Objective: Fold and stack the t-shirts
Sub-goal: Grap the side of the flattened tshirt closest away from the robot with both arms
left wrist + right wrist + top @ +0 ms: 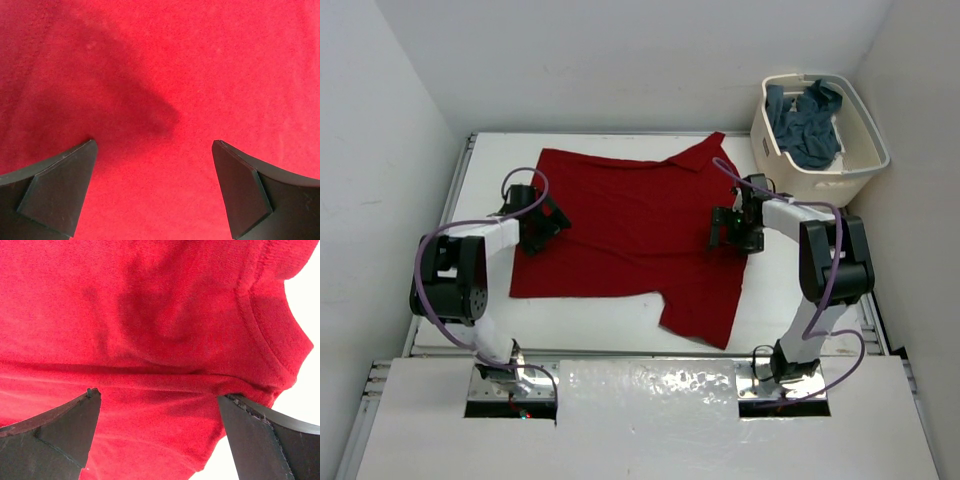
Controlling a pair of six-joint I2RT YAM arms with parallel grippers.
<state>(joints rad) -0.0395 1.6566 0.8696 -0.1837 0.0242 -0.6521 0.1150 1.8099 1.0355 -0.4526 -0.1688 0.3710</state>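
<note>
The red t-shirt (630,235) lies spread on the white table, one sleeve at the near right and one at the far right. My left gripper (548,226) is open over the shirt's left edge; its view is filled by flat red cloth (200,75). My right gripper (722,228) is open low over the shirt's right side, above a fold and the collar seam (260,325). The blue-grey t-shirt (807,125) lies crumpled in the basket. The white t-shirt is not in view.
The cream laundry basket (865,135) stands at the far right corner. White walls close in the table on the left, back and right. Bare table (590,315) shows in front of the shirt.
</note>
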